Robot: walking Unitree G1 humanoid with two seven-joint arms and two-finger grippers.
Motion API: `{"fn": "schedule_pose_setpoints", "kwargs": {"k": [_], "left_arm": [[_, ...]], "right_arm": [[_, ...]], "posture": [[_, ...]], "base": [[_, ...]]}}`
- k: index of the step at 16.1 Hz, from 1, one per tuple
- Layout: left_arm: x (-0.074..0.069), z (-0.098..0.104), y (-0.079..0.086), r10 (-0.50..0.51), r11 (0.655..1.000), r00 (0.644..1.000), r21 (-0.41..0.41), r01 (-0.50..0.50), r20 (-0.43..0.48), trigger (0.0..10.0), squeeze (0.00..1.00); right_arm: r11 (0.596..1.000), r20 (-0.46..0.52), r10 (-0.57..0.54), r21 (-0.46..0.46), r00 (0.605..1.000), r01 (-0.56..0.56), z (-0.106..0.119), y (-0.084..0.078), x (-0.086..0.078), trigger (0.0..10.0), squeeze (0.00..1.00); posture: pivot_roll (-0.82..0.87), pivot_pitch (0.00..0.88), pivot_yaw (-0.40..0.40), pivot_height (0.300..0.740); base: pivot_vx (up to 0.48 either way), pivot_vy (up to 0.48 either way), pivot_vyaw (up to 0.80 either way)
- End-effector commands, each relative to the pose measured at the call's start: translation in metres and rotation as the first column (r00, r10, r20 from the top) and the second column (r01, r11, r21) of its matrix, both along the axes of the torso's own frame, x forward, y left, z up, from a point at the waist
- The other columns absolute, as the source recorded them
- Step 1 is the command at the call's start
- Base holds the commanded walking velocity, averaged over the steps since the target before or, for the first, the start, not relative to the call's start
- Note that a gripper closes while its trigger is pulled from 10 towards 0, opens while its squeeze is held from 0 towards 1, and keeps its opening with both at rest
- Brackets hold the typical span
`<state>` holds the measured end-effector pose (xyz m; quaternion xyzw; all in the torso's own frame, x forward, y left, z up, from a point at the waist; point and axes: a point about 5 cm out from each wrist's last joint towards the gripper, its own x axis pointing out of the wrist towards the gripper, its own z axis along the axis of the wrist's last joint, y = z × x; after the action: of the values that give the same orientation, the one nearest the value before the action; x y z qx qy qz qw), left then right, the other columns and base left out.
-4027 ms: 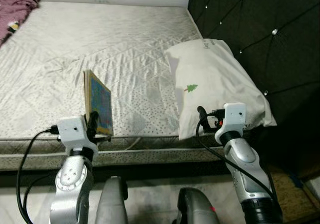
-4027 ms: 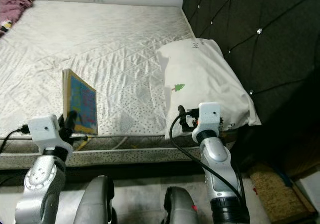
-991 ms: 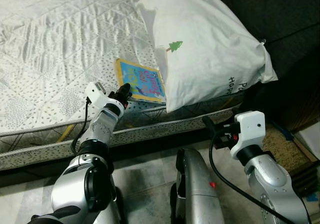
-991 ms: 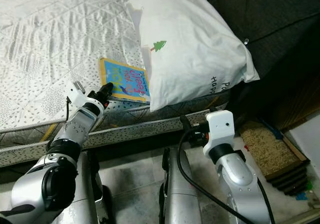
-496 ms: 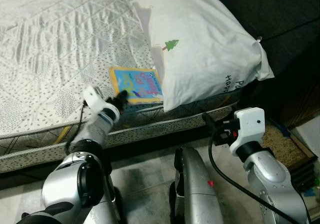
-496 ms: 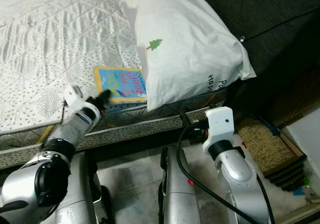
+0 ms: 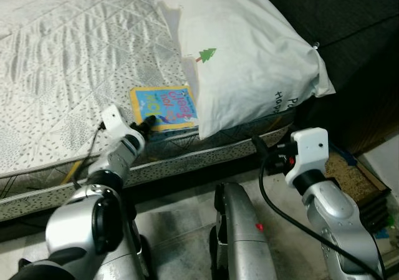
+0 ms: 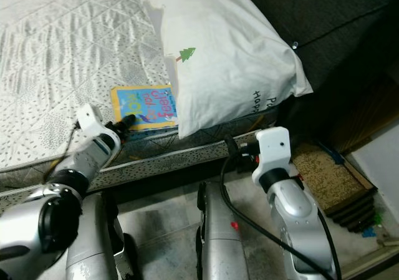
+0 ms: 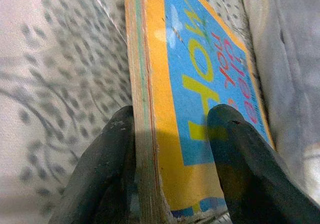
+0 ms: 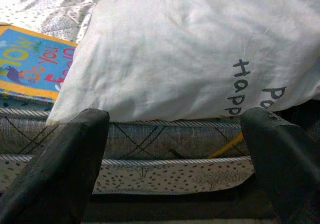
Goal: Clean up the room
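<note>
Book (image 7: 163, 108) with a blue and yellow cover lies flat on the bed (image 7: 75, 55), close to the near edge of the mattress, with one side just beside or a little under the white pillow (image 7: 243, 62). The left tool (image 7: 148, 123) reaches to the near corner of the book. In the left wrist view its two black fingers (image 9: 107, 169) stand on both sides of the book, one against the spine edge and one on the cover, but the tool is open and the book is released. The book rests on the mattress and is no longer held.

The right tool (image 8: 234, 150) hangs low in front of the bed frame, below the pillow, and grasps nothing; in the right wrist view its fingers (image 10: 75, 154) are spread wide apart, with the pillow and the mattress edge between them in the distance.

I judge the step in hand to be the placing of the book on the bed as part of tidying the room. The next move probably calls for the left arm to draw back along the mattress edge without dragging the book. If instead the book must go elsewhere, it must be gripped again and the book may tilt when lifted.
</note>
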<state>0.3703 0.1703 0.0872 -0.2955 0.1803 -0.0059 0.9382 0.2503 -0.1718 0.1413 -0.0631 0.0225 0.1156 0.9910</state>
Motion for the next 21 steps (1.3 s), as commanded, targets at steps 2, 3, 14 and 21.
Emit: {"fn": "schedule_pose_setpoints", "kwargs": {"k": [2, 3, 14, 21], "left_arm": [[0.002, 0.003, 0.006, 0.014, 0.997, 1.000, 0.071, -0.012, -0.019, 10.0, 1.00], [0.003, 0.006, 0.012, 0.027, 0.993, 0.999, 0.115, -0.025, -0.020, 10.0, 1.00], [-0.002, 0.002, 0.018, 0.098, 0.972, 0.995, 0.210, -0.103, 0.036, 10.0, 1.00], [-0.040, 0.018, 0.057, 0.238, 0.878, 0.939, 0.357, -0.318, 0.249, 10.0, 1.00]], "right_arm": [[1.000, 0.002, -0.011, -0.007, 1.000, 0.011, -0.001, -0.003, 0.001, 10.0, 0.00], [1.000, 0.002, -0.010, -0.008, 1.000, 0.010, -0.002, -0.003, 0.003, 10.0, 0.00], [0.998, 0.053, 0.026, 0.055, 0.998, -0.029, -0.003, 0.019, 0.028, 10.0, 0.00], [0.986, 0.086, 0.087, 0.133, 0.992, -0.098, -0.007, 0.053, 0.062, 10.0, 0.00]], "posture": [[-0.24, 0.142, -0.072, 0.523], [-0.24, 0.134, -0.071, 0.523], [-0.13, 0.060, -0.055, 0.523], [0.03, 0.000, -0.062, 0.523]], "base": [[0.000, 0.000, 0.00], [0.000, 0.000, 0.00], [0.000, 0.000, 0.00], [0.000, 0.000, 0.00]]}}
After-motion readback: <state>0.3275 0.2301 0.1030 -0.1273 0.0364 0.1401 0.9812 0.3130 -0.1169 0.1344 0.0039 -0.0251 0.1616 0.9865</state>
